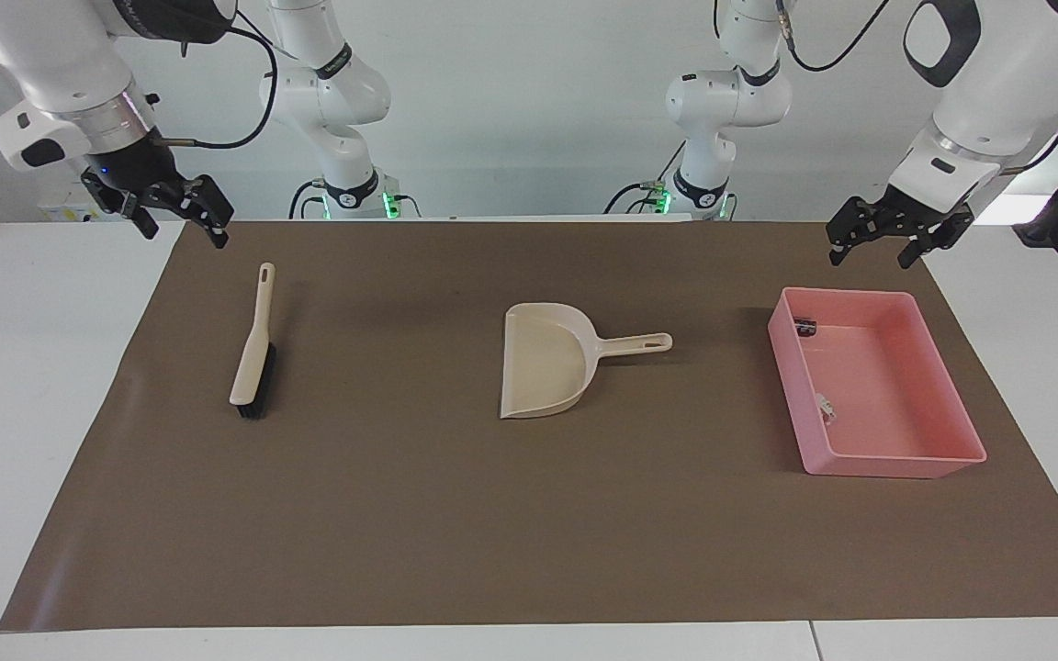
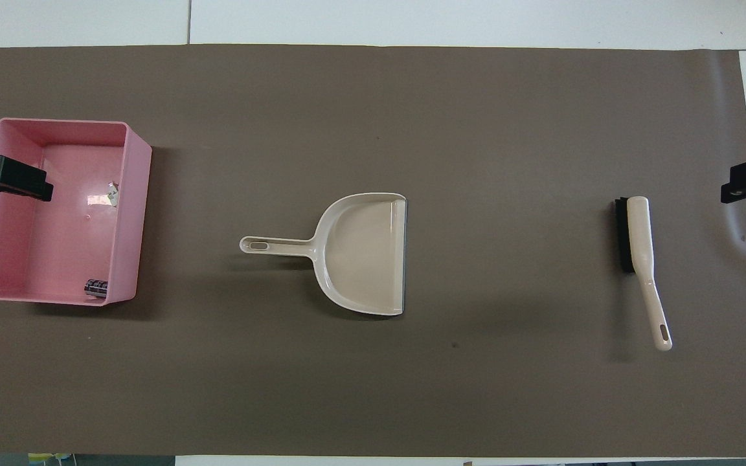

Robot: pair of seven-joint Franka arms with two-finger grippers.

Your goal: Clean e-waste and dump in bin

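E-waste, two small parts: both lie inside my bin (image 1: 896, 459), the pink tray on the brown mat (image 1: 529, 514) toward my left arm's end of the tabletop. The dark chip (image 1: 804, 325) sits in the corner nearest the robots; the white-grey block (image 1: 826, 404) rests against the wall facing the dustpan.

Items, taken across the facing view:

- Right tool (image 1: 187, 217): raised over the mat's edge at the right arm's end, released, holding nothing. This arm waits.
- Brush (image 1: 253, 353): beige, black bristles, lying flat on the mat, handle pointing toward the robots.
- Dustpan (image 1: 547, 363): beige, flat at mid-mat, handle pointing at the bin, pan bare as far as I can see.
- Bin: as above, both parts in it.
- Left tool (image 1: 892, 234): raised high over the bin, released, holding nothing.

Judgement: the dumping looks done. Doing this step well means keeping both tools high and clear of the bin's rim, so nothing is jostled back out. No loose parts show on the mat; nothing blocks either arm.
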